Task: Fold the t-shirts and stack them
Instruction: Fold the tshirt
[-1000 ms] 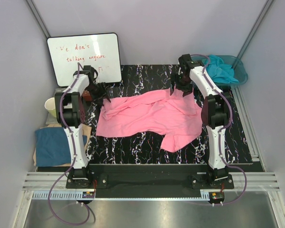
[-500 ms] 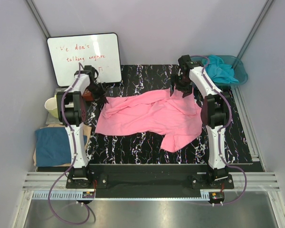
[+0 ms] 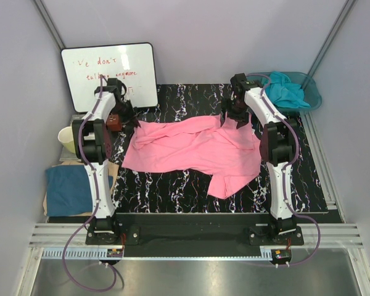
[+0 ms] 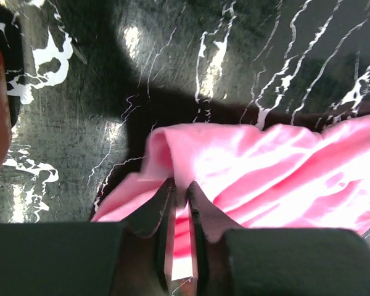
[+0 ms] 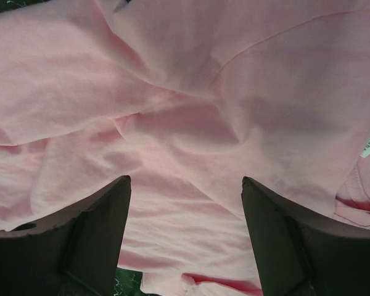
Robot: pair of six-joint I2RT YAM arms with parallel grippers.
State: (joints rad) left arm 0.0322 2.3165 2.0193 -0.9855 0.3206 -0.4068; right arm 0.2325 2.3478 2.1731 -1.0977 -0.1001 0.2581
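A bright pink t-shirt [image 3: 194, 148] lies crumpled across the middle of the black marbled table [image 3: 172, 185]. My left gripper [image 3: 124, 113] is shut on the pink shirt's far-left corner; in the left wrist view the pink cloth [image 4: 265, 179] is pinched between the jaws of the gripper [image 4: 180, 191]. My right gripper [image 3: 235, 117] is open over the shirt's far-right part; in the right wrist view the gripper [image 5: 186, 185] has its fingers spread above the pink cloth [image 5: 191, 111]. A turquoise shirt [image 3: 285, 89] lies in the teal basin [image 3: 312, 92]. A dark blue shirt [image 3: 69, 190] lies folded at the left.
A whiteboard [image 3: 110, 75] leans at the back left. A pale cup [image 3: 66, 139] stands left of the table. A brown object [image 3: 113, 122] sits by the left gripper. Grey walls close in on both sides.
My left gripper has moved back with the shirt's corner, drawing the left edge of the pink shirt out. The right gripper has barely moved.
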